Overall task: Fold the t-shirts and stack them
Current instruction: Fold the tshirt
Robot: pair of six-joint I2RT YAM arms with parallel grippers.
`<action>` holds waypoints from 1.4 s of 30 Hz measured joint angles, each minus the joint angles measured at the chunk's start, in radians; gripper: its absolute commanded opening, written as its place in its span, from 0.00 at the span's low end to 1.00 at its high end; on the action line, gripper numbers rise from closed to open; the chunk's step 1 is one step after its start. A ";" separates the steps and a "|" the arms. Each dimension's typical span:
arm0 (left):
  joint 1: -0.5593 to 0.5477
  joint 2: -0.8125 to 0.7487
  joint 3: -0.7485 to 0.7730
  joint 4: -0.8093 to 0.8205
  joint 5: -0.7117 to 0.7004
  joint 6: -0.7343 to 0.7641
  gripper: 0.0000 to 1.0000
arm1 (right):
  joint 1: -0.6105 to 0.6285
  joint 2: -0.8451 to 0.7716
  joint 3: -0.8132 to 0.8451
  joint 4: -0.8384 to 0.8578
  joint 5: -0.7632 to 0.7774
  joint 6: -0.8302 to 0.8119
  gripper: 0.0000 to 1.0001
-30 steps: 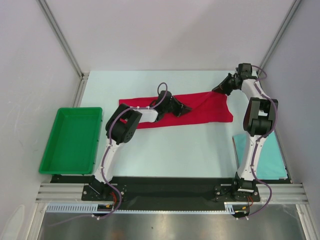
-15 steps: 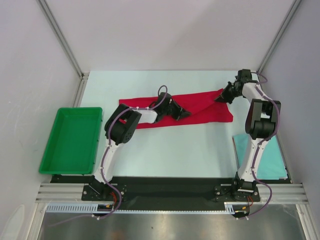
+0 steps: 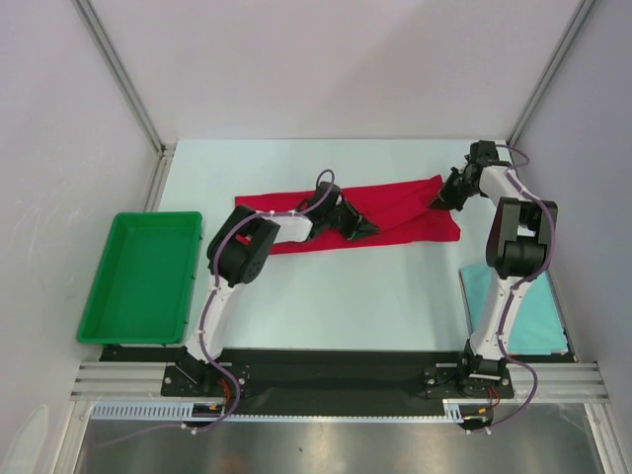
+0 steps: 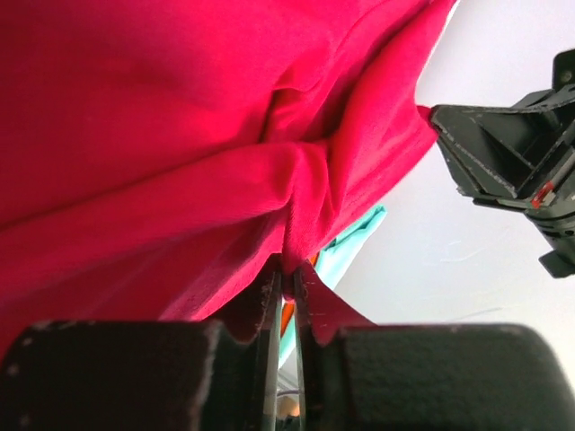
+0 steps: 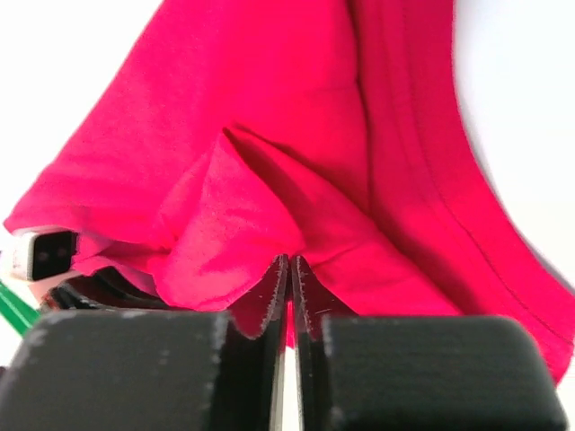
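The red t-shirt [image 3: 400, 212] seems pinched by left fingers [image 4: 126, 377], right fingers [image 5: 135, 368].

Red t-shirt [image 3: 400, 212]: bright red cloth drawn out into a long, creased band, lying left to right across the far middle of the table [image 3: 395, 296]. Teal t-shirt [image 3: 541, 314]: pale folded rectangle, flat at the near right, well apart from it.

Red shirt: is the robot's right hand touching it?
Touching. The right wrist view shows the red shirt bunched up and pinched right at the tip of the nearly closed right hand.
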 measured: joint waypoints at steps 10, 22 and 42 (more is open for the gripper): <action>0.000 -0.087 0.048 -0.292 -0.063 0.250 0.37 | -0.002 -0.008 0.025 -0.054 0.105 -0.082 0.43; 0.000 -0.056 0.197 -0.183 -0.008 0.323 0.31 | 0.060 -0.069 -0.089 0.217 -0.077 0.046 0.06; 0.077 0.114 0.317 -0.284 0.115 0.457 0.50 | -0.032 0.154 -0.017 0.394 -0.210 0.190 0.25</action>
